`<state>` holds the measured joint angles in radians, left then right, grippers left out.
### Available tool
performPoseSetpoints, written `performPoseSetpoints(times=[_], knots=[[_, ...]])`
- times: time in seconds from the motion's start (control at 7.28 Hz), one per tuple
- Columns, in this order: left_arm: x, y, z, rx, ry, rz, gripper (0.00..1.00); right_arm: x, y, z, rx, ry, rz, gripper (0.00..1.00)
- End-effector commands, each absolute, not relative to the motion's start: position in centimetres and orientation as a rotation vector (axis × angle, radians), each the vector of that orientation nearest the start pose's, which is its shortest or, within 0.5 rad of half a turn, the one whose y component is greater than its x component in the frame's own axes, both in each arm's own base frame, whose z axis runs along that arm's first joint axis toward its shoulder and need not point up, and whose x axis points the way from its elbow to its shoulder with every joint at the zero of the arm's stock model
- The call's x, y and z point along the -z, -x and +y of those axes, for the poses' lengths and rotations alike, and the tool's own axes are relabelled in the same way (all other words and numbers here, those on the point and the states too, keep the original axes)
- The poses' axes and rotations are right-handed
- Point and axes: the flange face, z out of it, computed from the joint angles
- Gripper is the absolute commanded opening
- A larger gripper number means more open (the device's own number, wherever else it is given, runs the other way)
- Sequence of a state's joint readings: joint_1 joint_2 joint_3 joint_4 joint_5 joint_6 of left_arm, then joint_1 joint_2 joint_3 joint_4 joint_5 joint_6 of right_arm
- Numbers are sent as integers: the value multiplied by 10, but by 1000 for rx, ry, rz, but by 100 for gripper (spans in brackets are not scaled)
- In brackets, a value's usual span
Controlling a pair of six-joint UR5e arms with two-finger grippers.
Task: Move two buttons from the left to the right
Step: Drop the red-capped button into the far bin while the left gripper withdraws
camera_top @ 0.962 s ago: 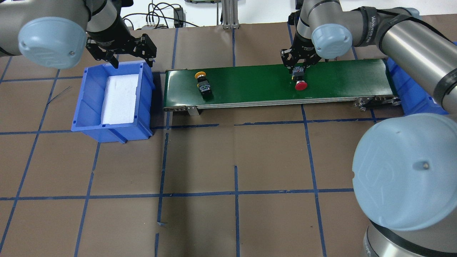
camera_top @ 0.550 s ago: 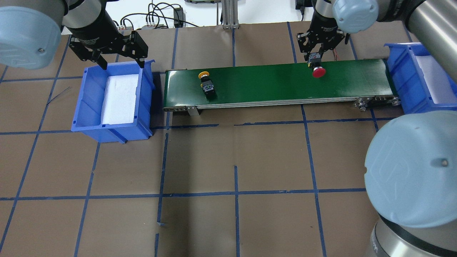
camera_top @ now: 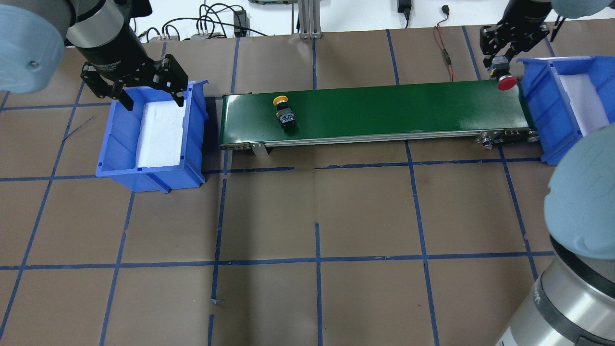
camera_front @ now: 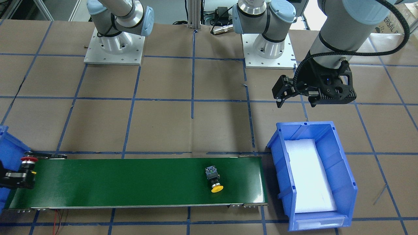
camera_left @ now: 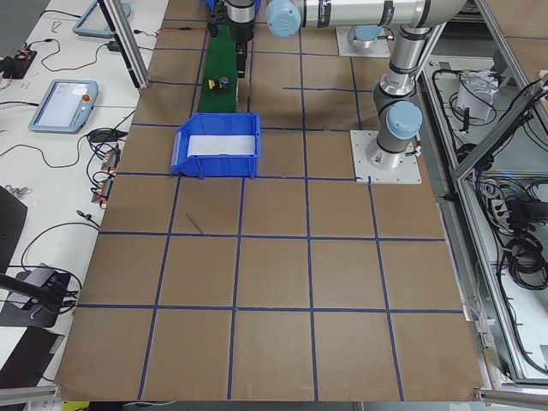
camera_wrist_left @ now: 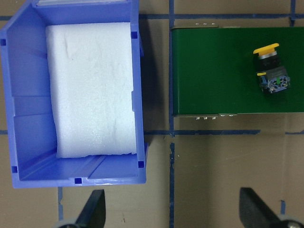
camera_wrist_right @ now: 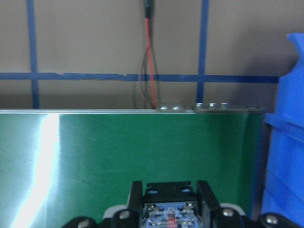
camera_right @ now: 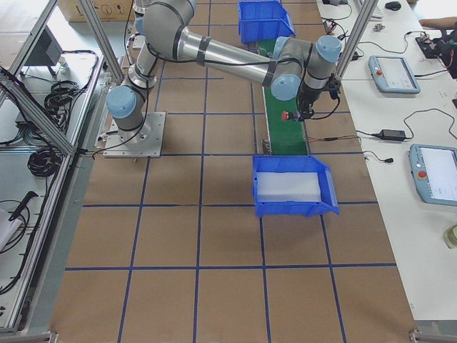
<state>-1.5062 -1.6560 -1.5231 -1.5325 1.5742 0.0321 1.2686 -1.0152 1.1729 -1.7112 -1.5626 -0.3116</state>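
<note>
The red button (camera_top: 506, 82) hangs at the right end of the green conveyor belt (camera_top: 384, 110), beside the right blue bin (camera_top: 538, 105). My right gripper (camera_top: 499, 61) is shut on its contact block (camera_wrist_right: 170, 211), fingers (camera_wrist_right: 204, 194) on either side. In the front-facing view the red button (camera_front: 27, 160) shows at the left edge. The yellow button (camera_top: 284, 111) lies on its side on the belt's left part, also seen as the yellow button (camera_wrist_left: 270, 71) from the left wrist. My left gripper (camera_top: 153, 102) hovers open over the back of the left blue bin (camera_top: 115, 139), holding nothing.
Both bins are lined with white foam (camera_top: 161, 129). A red and black cable (camera_top: 444, 43) lies on the table behind the belt's right end. Blue tape lines grid the brown table. Both arm bases (camera_front: 114, 45) stand on the robot's side.
My right gripper has carried the red button right along the belt to its right end. The left gripper has shifted over the left bin. The yellow button has drifted slightly right.
</note>
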Motion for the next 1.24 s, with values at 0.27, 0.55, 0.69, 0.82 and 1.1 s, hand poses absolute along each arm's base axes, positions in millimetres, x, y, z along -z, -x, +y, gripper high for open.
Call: performPoseSetpoints(times=[0.27,0.55,0.69,0.82,1.1], knots=[[-487,92,-529,13,-7,3132,100,-390,241,-681,-88,-45,3146,3],[-500,95,-511,49,-7,3131,100,-369,267,-683,-121,-10,3159,4],[-499,96,-500,45,21,3136,100,-357,271,-690,-89,-13,3173,4],[-493,97,-486,43,22,3136,100,-341,277,-699,-62,-14,3184,4],[-495,96,-475,79,25,3119,100,-321,286,-714,6,32,3211,4]])
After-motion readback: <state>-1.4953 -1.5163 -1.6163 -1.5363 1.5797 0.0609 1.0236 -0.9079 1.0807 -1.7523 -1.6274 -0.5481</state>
